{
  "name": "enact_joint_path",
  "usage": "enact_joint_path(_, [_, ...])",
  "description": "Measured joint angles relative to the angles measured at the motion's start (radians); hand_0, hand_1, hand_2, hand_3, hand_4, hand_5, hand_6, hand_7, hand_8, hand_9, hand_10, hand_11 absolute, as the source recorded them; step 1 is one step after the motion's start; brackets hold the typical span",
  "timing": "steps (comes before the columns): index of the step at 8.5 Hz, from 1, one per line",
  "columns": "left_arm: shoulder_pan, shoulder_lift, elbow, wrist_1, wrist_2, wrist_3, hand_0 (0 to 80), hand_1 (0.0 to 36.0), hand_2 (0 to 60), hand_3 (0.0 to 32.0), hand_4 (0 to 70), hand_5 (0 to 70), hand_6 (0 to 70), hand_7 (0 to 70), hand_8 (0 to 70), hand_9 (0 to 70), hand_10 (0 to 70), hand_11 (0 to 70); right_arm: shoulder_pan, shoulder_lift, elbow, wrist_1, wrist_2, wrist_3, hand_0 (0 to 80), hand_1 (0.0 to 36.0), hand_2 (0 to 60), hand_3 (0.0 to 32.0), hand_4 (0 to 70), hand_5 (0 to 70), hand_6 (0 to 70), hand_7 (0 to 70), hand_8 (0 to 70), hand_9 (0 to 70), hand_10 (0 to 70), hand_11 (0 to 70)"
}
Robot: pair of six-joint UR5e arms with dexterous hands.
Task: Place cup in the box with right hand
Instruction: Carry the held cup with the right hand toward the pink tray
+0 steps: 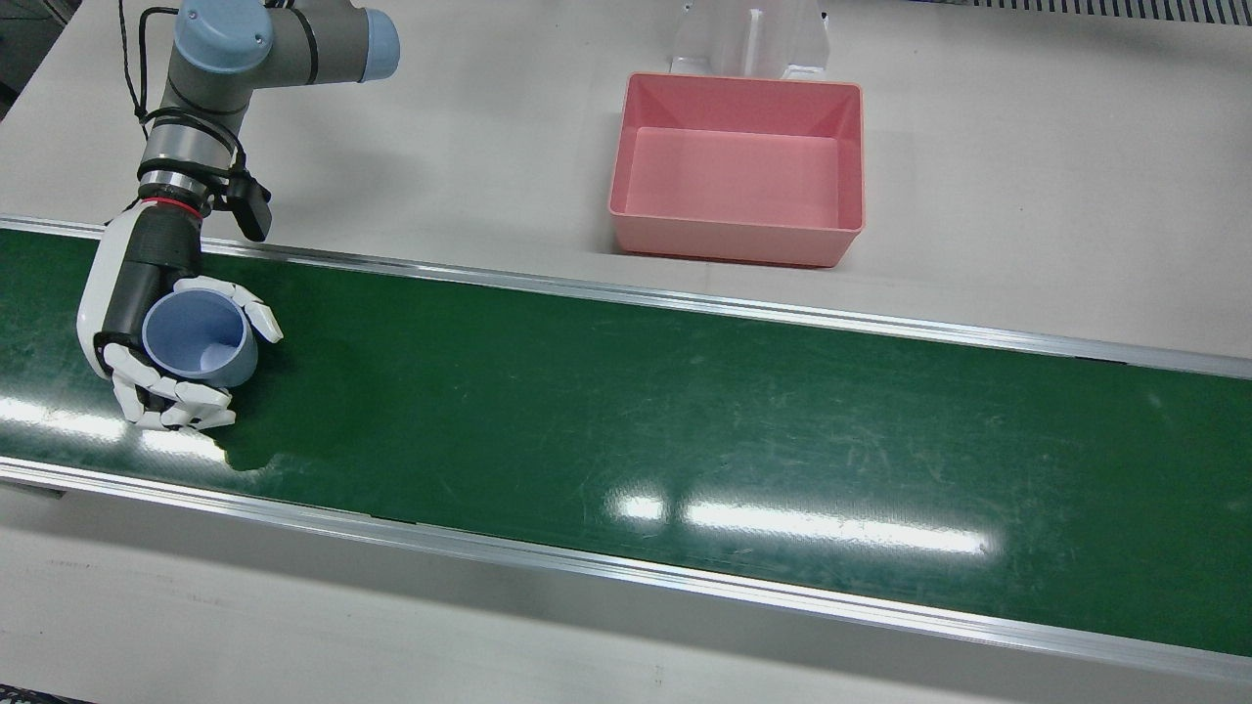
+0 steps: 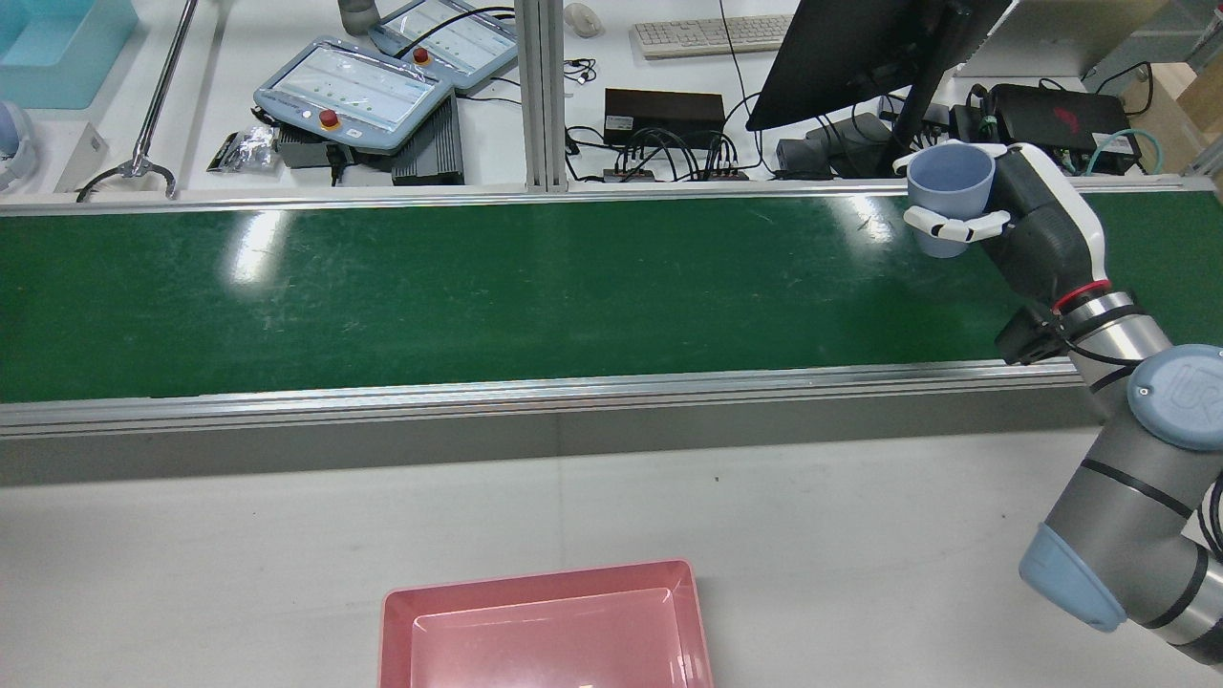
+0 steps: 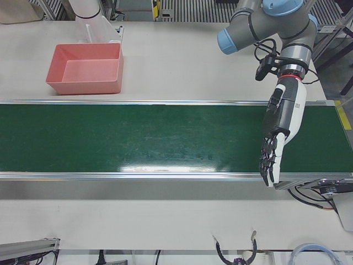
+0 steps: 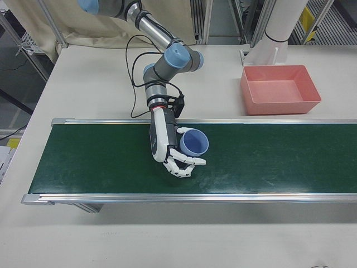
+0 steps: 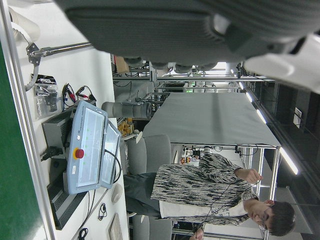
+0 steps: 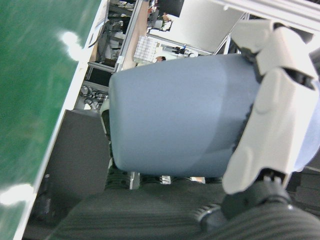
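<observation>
I have the blue cup [image 1: 199, 337] in my right hand [image 1: 147, 323], and the white fingers [image 1: 186, 403] are wrapped around its wall, with one finger across the side toward the box. The cup is upright with the mouth open to the top, and I see nothing inside it. In the front view it sits at about 9 o'clock, over the green conveyor belt [image 1: 685, 411]. In the rear view the cup [image 2: 949, 196] and the right hand [image 2: 1027, 225] appear lifted above the belt [image 2: 478, 287], near the far rail, but I cannot tell if the bottom is fully free from the surface. The right hand view shows the cup wall [image 6: 180, 117] very close, with fingers [image 6: 272, 115] pressed on it.

The pink box [image 1: 738, 166] stands on the pale worktop [image 1: 1027, 176] behind the belt, at about 12 o'clock in the front view, well apart from the cup. It is empty.

My left hand [image 3: 278, 138] is over the other end of the belt in the left-front view, with the fingers [image 3: 269, 163] stretched out and a little apart, holding nothing.
</observation>
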Motion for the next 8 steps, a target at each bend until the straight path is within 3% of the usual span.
enact_joint_path(2, [0.000, 0.000, 0.001, -0.001, 0.000, 0.000, 0.0, 0.0, 0.0, 0.0, 0.0, 0.0, 0.0, 0.0, 0.0, 0.0, 0.0, 0.0, -0.030, -0.007, 0.165, -0.004, -0.001, -0.077, 57.6, 36.0, 60.0, 0.0, 70.0, 15.7, 33.2, 70.0, 59.0, 70.0, 43.3, 61.9])
enact_joint_path(4, [0.000, 0.001, 0.000, -0.001, 0.000, -0.001, 0.0, 0.0, 0.0, 0.0, 0.0, 0.0, 0.0, 0.0, 0.0, 0.0, 0.0, 0.0, -0.150, -0.008, 0.346, -0.026, 0.009, -0.201, 56.3, 35.8, 60.0, 0.0, 70.0, 15.3, 33.5, 70.0, 59.6, 70.0, 44.1, 62.8])
enact_joint_path(6, [0.000, 0.001, 0.000, 0.000, 0.000, 0.000, 0.0, 0.0, 0.0, 0.0, 0.0, 0.0, 0.0, 0.0, 0.0, 0.0, 0.0, 0.0, -0.366, -0.004, 0.484, -0.040, 0.076, -0.358, 56.0, 34.7, 60.0, 0.0, 70.0, 15.0, 32.2, 70.0, 58.0, 70.0, 43.0, 61.3])
enact_joint_path(8, [0.000, 0.001, 0.000, 0.000, 0.000, 0.000, 0.0, 0.0, 0.0, 0.0, 0.0, 0.0, 0.0, 0.0, 0.0, 0.0, 0.0, 0.0, -0.627, 0.018, 0.530, -0.035, 0.169, -0.517, 53.9, 33.5, 60.0, 0.0, 70.0, 14.9, 30.8, 70.0, 57.0, 70.0, 43.4, 61.9])
